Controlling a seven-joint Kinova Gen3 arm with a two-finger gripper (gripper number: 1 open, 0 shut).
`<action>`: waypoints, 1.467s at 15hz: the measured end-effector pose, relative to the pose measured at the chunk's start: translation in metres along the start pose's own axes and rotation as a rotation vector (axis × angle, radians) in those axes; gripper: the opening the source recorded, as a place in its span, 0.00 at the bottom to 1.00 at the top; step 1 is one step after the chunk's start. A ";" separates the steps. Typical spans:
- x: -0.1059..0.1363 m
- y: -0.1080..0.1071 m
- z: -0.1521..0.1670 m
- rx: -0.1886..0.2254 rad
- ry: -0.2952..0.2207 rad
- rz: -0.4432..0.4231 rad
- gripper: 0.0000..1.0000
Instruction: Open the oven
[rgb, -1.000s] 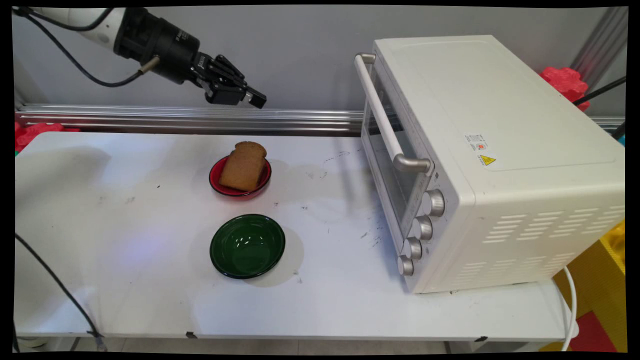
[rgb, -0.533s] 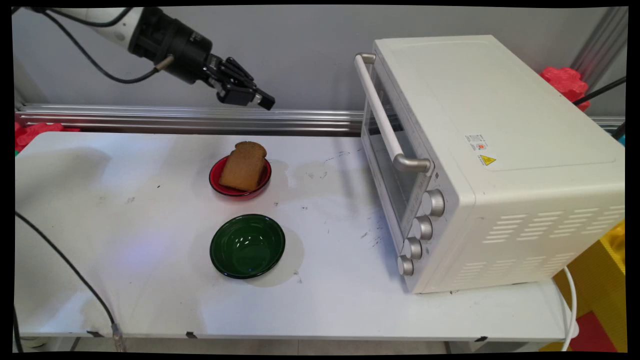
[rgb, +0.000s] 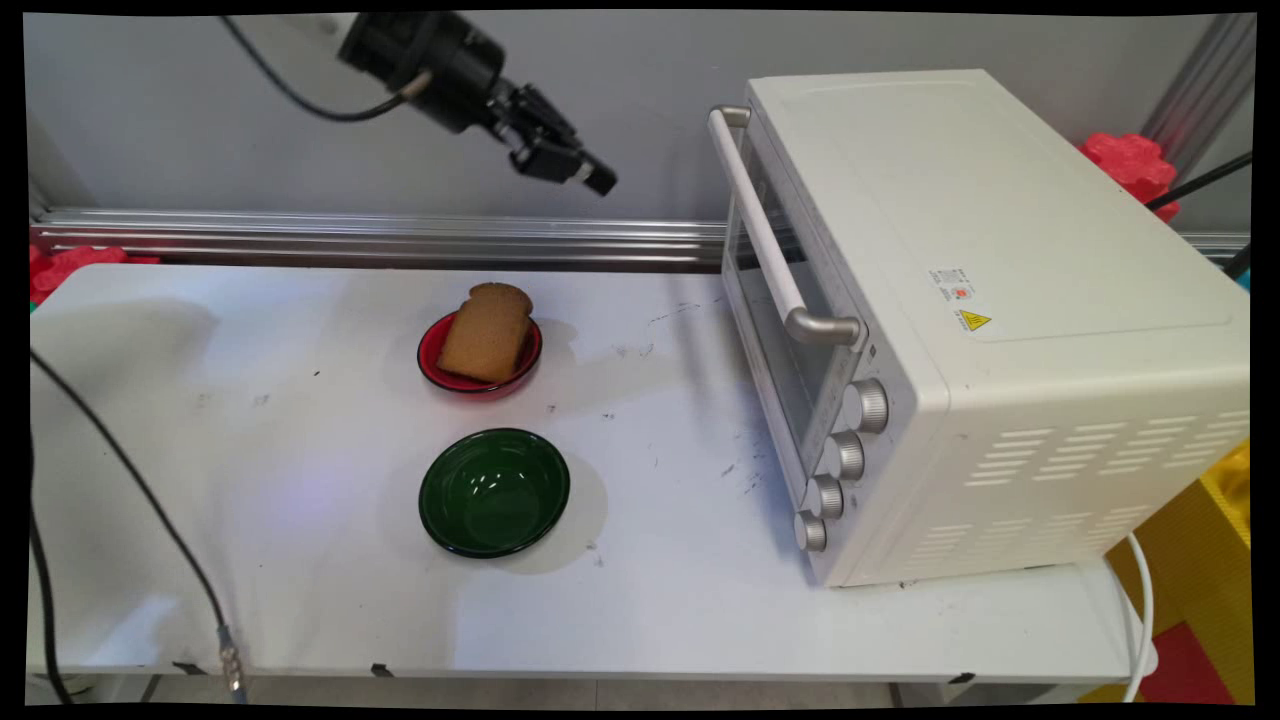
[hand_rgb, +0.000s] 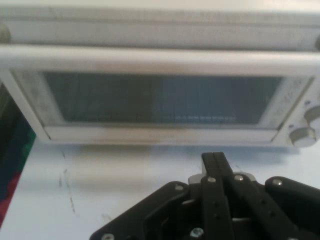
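Black claw (rgb: 598, 180) seemingly closed, empty, midair.

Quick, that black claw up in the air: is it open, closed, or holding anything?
Gripper: jaws closed together, holding nothing, up in the air and pointed at the oven door.

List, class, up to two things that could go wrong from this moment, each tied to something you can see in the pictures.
1. The claw hangs shut in the air, pointed at the toaster oven with its door closed; pushing on, it might strike the door handle or glass.

2. The slice of bread leans tilted on the red bowl; a sagging black cable or low arm might tip it out.
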 end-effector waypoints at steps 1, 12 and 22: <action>0.008 0.000 0.002 0.002 -0.002 0.005 0.00; 0.095 0.002 0.034 0.004 -0.041 0.067 0.00; 0.113 -0.003 0.083 -0.026 -0.077 0.087 0.00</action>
